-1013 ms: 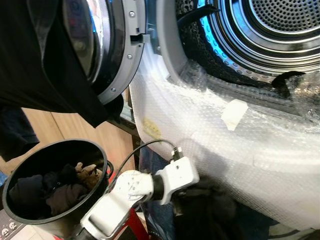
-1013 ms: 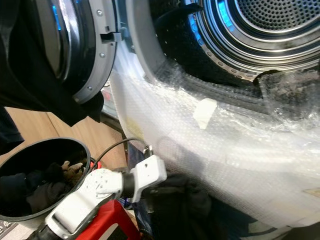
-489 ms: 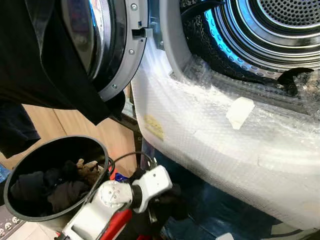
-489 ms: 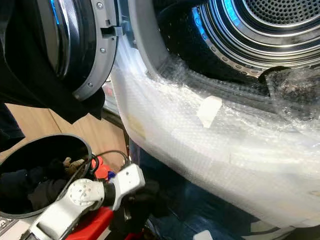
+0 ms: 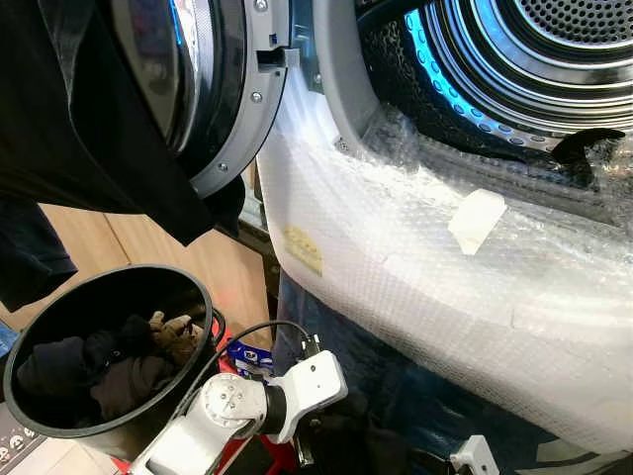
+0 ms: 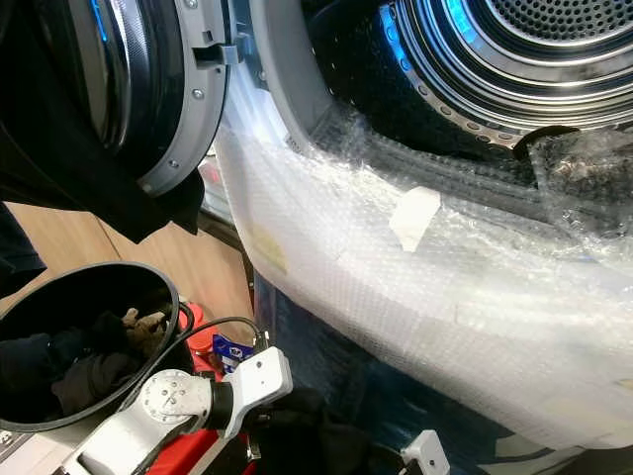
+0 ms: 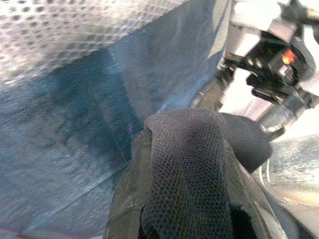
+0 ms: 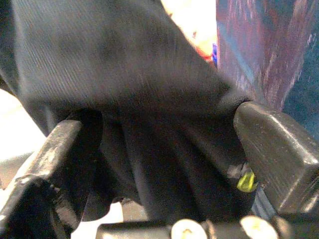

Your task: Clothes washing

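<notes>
This looks like a laundry corner in a home. A front-loading washing machine (image 5: 415, 247) stands with its round door (image 5: 213, 89) open — the steel perforated drum (image 5: 554, 49) inside is lit with blue light, and the machine's front is wrapped in bubble wrap (image 5: 445, 287). Beside it stands a black round basket (image 5: 99, 435) with dark clothes (image 5: 109, 366) — behind it, light wooden panels (image 5: 188, 267) like home furniture.

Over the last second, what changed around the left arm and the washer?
The left arm dropped low and drew back toward the bucket, carrying a dark garment down with it. A second white arm part came into view at the bottom. The drum, door and bucket load look unchanged; the camera shifted slightly.
</notes>
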Available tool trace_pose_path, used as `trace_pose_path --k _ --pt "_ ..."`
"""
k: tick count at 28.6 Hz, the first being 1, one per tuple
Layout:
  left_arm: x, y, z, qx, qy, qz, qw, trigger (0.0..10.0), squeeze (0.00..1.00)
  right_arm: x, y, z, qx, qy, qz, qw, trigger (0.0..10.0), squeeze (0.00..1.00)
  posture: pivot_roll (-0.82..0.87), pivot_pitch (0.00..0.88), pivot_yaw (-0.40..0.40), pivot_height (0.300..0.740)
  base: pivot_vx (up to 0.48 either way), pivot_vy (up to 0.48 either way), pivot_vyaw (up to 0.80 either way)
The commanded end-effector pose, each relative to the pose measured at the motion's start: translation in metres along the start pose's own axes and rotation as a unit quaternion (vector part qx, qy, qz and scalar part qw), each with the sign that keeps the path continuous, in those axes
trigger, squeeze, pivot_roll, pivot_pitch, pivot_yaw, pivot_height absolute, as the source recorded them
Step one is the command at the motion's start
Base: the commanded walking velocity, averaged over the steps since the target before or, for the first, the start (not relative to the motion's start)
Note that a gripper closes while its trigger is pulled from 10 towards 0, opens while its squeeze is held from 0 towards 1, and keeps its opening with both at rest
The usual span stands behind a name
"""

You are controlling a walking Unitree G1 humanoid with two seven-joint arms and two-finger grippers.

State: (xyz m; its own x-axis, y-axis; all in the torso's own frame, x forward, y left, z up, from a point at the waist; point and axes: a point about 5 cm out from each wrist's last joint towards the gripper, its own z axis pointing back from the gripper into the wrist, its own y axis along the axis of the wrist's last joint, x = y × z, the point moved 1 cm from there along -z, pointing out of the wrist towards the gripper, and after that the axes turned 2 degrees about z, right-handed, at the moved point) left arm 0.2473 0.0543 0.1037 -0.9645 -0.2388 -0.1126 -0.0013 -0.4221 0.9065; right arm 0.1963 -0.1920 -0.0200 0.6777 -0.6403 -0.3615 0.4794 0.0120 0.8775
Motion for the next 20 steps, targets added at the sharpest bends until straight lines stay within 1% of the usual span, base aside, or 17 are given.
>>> trace_pose_path --k 1,2,4,6,7,8,12,15,20 --pt "0.005 0.005 -0.003 0.007 -0.015 -0.013 1.0 0.0 0.0 0.003 0.01 0.006 0.022 0.001 0.003 1.0 10.0 1.0 0.03 0.101 0.004 0.74 0.0 0.0 0.0" --pt "0.006 0.005 -0.004 0.007 -0.016 -0.013 1.0 0.0 0.0 0.002 0.012 0.006 0.024 0.004 0.005 1.0 10.0 1.0 0.03 0.1 0.004 0.74 0.0 0.0 0.0" --pt "0.006 0.007 -0.008 0.009 -0.02 -0.021 1.0 0.0 0.0 -0.005 0.013 0.005 0.012 0.032 0.013 0.999 10.0 1.0 0.03 0.098 0.006 0.74 0.0 0.0 0.0" --pt "0.008 0.014 -0.016 0.014 -0.036 -0.038 0.999 0.0 0.0 -0.014 0.019 -0.006 0.017 0.06 0.017 0.998 10.0 1.0 0.02 0.094 0.006 0.74 0.0 0.0 0.0" --pt "0.008 0.014 -0.016 0.014 -0.036 -0.038 0.999 0.0 0.0 -0.014 0.019 -0.006 0.017 0.06 0.017 0.998 10.0 1.0 0.02 0.094 0.006 0.74 0.0 0.0 0.0" --pt "0.009 0.02 -0.022 0.024 -0.043 -0.044 0.998 0.0 0.0 -0.021 0.021 -0.014 0.014 0.082 0.021 0.996 10.0 1.0 0.02 0.09 0.007 0.74 0.0 0.0 0.0" --pt "0.013 0.025 -0.028 0.029 -0.052 -0.056 0.997 0.0 0.0 -0.031 0.023 -0.024 0.011 0.11 0.026 0.994 10.0 1.0 0.02 0.083 0.007 0.74 0.0 0.0 0.0" --pt "0.016 0.027 -0.031 0.033 -0.058 -0.058 0.996 0.0 0.0 -0.041 0.024 -0.03 0.005 0.134 0.031 0.99 10.0 1.0 0.02 0.083 0.008 0.74 0.0 0.0 0.0" --pt "0.016 0.027 -0.032 0.036 -0.055 -0.059 0.996 0.0 0.0 -0.048 0.022 -0.034 -0.007 0.149 0.034 0.988 10.0 1.0 0.02 0.075 0.004 0.74 0.0 0.0 0.0"
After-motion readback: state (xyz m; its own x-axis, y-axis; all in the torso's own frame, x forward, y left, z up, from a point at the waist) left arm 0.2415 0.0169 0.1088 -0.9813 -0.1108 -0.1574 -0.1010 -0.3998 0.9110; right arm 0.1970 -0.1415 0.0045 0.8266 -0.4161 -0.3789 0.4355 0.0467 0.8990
